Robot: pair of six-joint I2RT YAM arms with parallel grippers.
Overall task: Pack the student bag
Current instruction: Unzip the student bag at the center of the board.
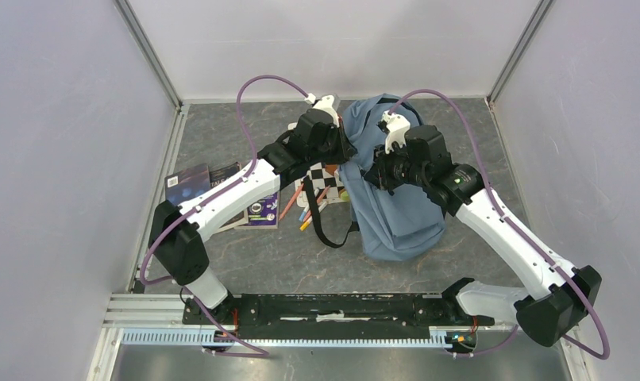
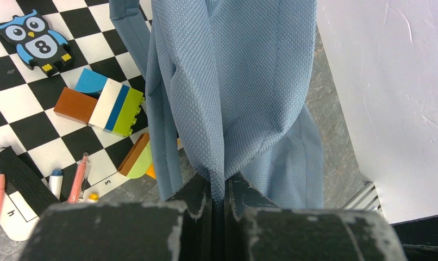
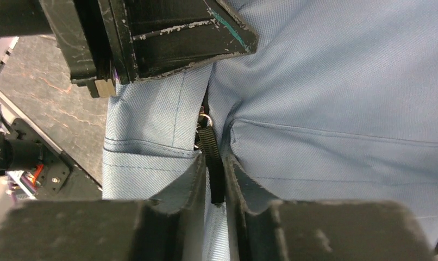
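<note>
The blue-grey student bag [image 1: 396,206] lies at the table's middle right, with a black strap [image 1: 321,226] trailing to its left. My left gripper [image 1: 342,151] is shut on a pinched fold of the bag's fabric [image 2: 227,125] at its left edge. My right gripper [image 1: 376,176] is shut on the bag's black zipper pull [image 3: 212,163], which hangs from a small metal ring. In the right wrist view the left gripper's black body [image 3: 151,32] sits just above the pull.
A chessboard mat [image 2: 21,109] lies left of the bag with an owl toy [image 2: 40,43], coloured building blocks [image 2: 105,106] and pens [image 2: 78,179] on it. Books [image 1: 198,182] lie further left under the left arm. Grey walls close in on three sides.
</note>
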